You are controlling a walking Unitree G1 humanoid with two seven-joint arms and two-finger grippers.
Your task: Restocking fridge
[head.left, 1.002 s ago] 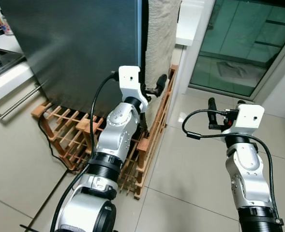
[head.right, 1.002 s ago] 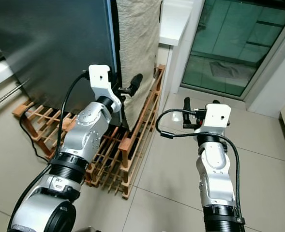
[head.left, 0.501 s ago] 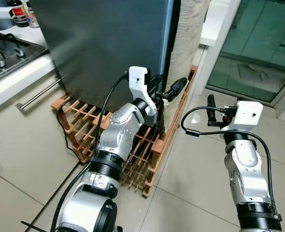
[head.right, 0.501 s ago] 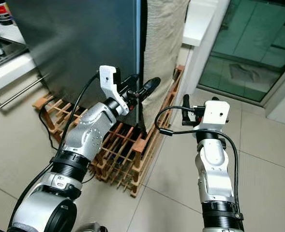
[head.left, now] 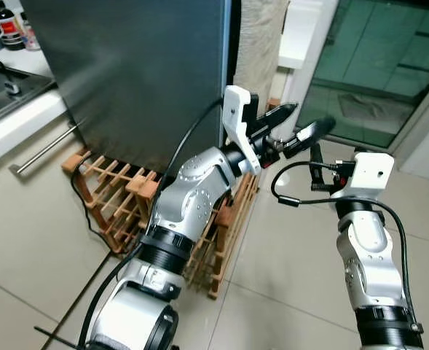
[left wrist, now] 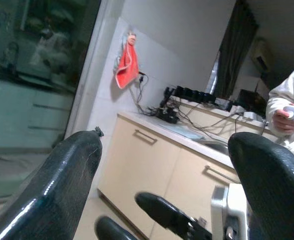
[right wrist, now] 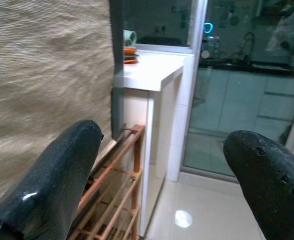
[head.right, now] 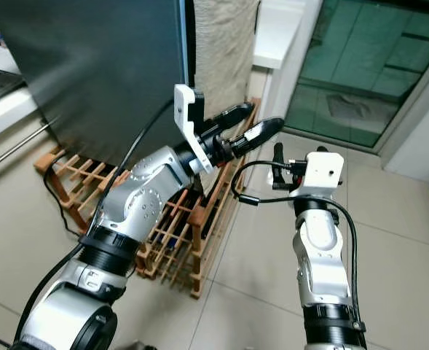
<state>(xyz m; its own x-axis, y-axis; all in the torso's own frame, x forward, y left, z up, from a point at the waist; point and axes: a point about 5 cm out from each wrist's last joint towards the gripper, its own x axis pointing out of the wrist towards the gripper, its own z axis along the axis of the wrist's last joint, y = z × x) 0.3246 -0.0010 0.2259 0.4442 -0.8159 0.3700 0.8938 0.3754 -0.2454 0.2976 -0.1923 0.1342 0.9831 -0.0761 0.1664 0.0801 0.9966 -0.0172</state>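
I've just swung my left gripper (head.left: 296,124) off the tall dark-grey metal fridge (head.left: 141,73) edge, jaws released and empty. Right gripper (head.left: 317,169) hovers beside it, jaws spread too. Fridge door's shut, so restocking hasn't started.

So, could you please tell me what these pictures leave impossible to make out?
- Fridge: its top is cut off by the eye views' edges; nothing of its inside shows.
- Rack: the left arm covers its middle.
- Person: cut off by the left wrist view's edge.
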